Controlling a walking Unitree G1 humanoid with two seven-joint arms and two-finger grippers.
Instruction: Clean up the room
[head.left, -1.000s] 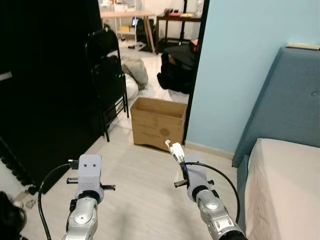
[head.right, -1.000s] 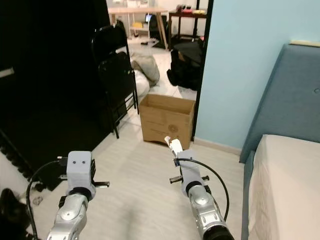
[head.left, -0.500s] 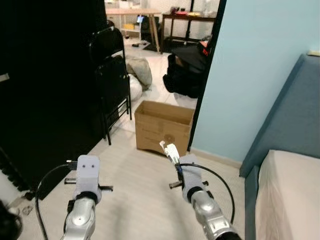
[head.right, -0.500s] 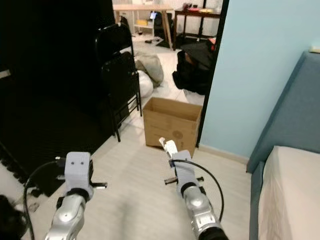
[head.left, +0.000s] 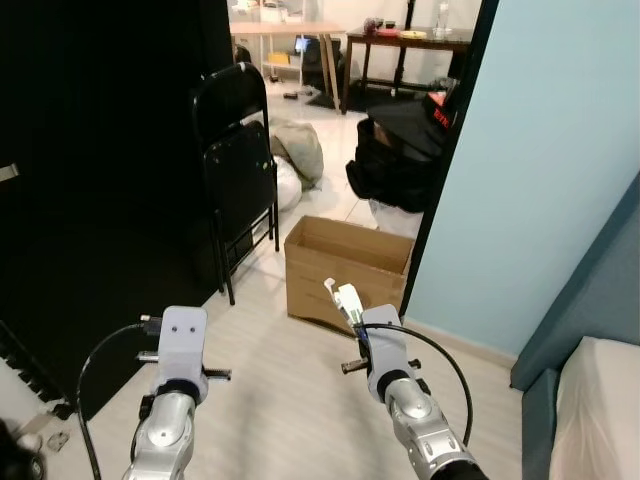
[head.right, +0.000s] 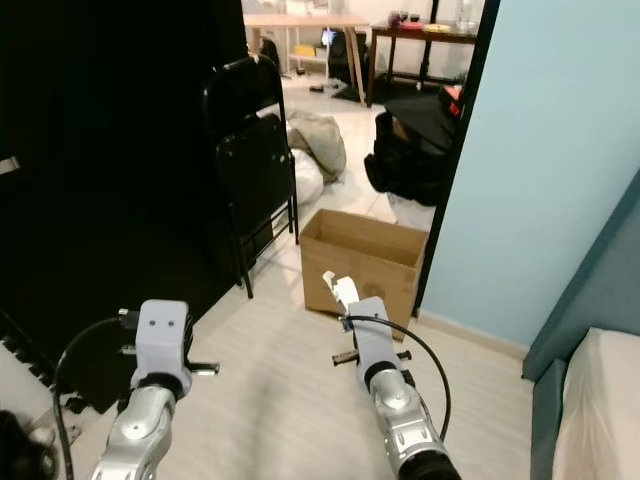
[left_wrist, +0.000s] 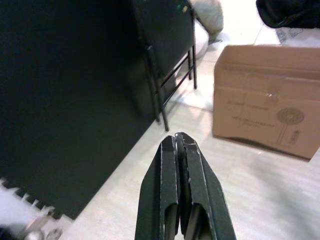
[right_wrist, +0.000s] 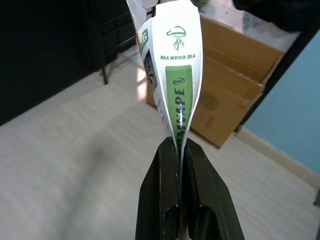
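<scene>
My right gripper (right_wrist: 179, 145) is shut on a white and green packet (right_wrist: 172, 65), which sticks up from its fingertips. In the left eye view the same packet (head.left: 346, 301) shows in front of an open cardboard box (head.left: 346, 271) standing on the floor by the blue wall. That box (right_wrist: 235, 85) lies ahead of the packet in the right wrist view. My left gripper (left_wrist: 180, 142) is shut with nothing in it, held over the pale floor, with the box (left_wrist: 265, 95) ahead to one side.
A black folding chair (head.left: 238, 160) stands left of the box beside a dark wall. Black bags (head.left: 400, 155) and a grey sack (head.left: 300, 150) lie in the doorway beyond. A blue bed frame (head.left: 590, 300) with a pale mattress (head.left: 600, 410) is on the right.
The camera has moved forward and turned left: the box and chair sit nearer and further right, and the bed has slid off to the right. Both grippers keep their pose.
</scene>
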